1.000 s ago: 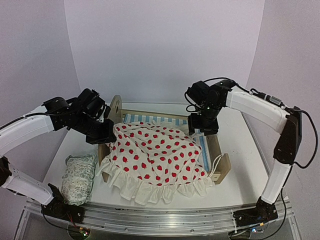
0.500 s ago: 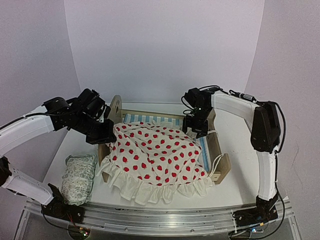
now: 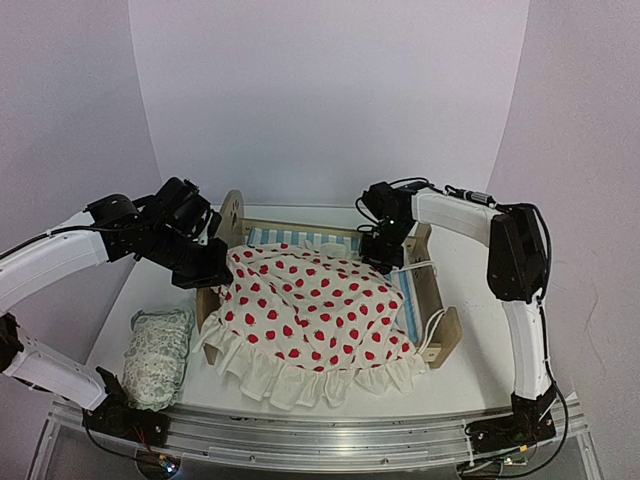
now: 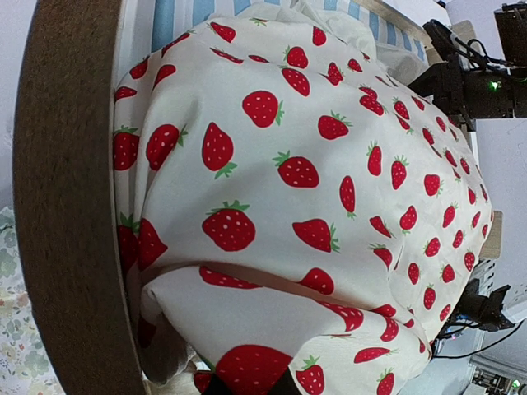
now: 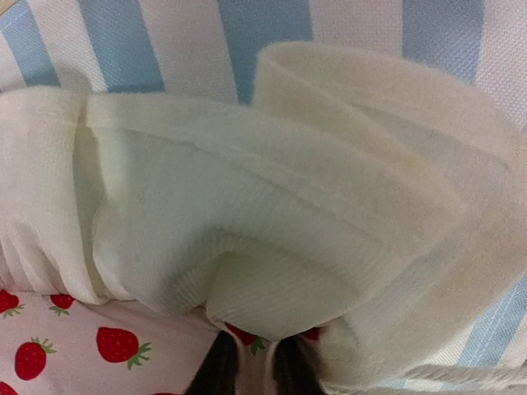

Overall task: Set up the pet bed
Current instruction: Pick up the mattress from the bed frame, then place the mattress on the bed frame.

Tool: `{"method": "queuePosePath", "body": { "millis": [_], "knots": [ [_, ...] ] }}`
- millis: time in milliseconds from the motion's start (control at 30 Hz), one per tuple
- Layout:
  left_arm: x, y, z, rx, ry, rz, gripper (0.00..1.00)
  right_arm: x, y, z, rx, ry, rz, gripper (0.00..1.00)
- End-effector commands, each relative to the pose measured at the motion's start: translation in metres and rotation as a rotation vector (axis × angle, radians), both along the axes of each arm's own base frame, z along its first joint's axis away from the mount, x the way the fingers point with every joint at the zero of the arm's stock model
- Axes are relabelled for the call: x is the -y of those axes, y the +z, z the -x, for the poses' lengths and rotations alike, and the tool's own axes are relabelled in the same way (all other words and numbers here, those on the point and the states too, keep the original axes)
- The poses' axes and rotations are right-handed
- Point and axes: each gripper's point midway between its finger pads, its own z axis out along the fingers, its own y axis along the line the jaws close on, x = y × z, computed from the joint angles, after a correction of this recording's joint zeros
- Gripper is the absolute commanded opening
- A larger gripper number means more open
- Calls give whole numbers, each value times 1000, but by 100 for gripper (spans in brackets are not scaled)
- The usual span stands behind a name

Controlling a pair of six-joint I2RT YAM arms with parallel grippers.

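Observation:
The pet bed [image 3: 440, 300] stands mid-table, its round headboard [image 3: 232, 215] on the left and its striped mattress [image 3: 300, 238] showing along the far side. A cream strawberry-print blanket [image 3: 310, 305] lies bunched over the bed. My left gripper [image 3: 212, 275] is beside the headboard [image 4: 66, 206], shut on the blanket's left edge [image 4: 272, 247]. My right gripper [image 3: 385, 258] is down at the blanket's far right edge. Its fingers [image 5: 221, 370] pinch a fold of the cream ruffle [image 5: 272, 239] over the mattress [image 5: 263, 25].
A pale green-patterned pillow [image 3: 155, 355] lies on the table left of the bed, near the front. The blanket's ruffle hangs over the bed's near rail. White cords [image 3: 432, 325] loop along the footboard on the right.
My right arm has swung left and down from above the bed's far right corner to the blanket's edge, and its jaws have closed on the ruffle. The left arm has not moved.

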Motion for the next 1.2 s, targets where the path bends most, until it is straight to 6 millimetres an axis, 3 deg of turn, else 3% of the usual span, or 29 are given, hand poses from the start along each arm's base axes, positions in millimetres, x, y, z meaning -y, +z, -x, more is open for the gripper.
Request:
{"method": "queuePosePath", "body": {
  "millis": [0, 133, 333, 467, 533, 667, 967, 1033, 1167],
  "knots": [
    [-3, 5, -8, 30, 28, -15, 0, -7, 36, -8, 83, 16, -44, 5],
    [7, 28, -16, 54, 18, 13, 0, -6, 73, -14, 169, 27, -69, 0],
    [32, 60, -39, 102, -27, 27, 0, 0, 147, -36, 379, 37, -80, 0],
    [44, 66, -51, 123, -38, 34, 0, 18, 189, -60, 518, 4, -52, 0],
    [48, 68, -55, 130, -38, 42, 0, 26, 195, -72, 547, -11, -42, 0],
    [51, 66, -57, 127, -34, 43, 0, 39, 193, -87, 559, -29, -26, 0],
    [29, 29, -51, 59, 26, -67, 0, 82, 172, -110, 554, -86, 89, 0],
    [28, 21, -50, 42, 30, -81, 0, 82, 164, -116, 547, -79, 86, 0],
    [30, 4, -50, -9, 48, -102, 0, 63, 125, -116, 448, -34, 26, 2]
  ]
}}
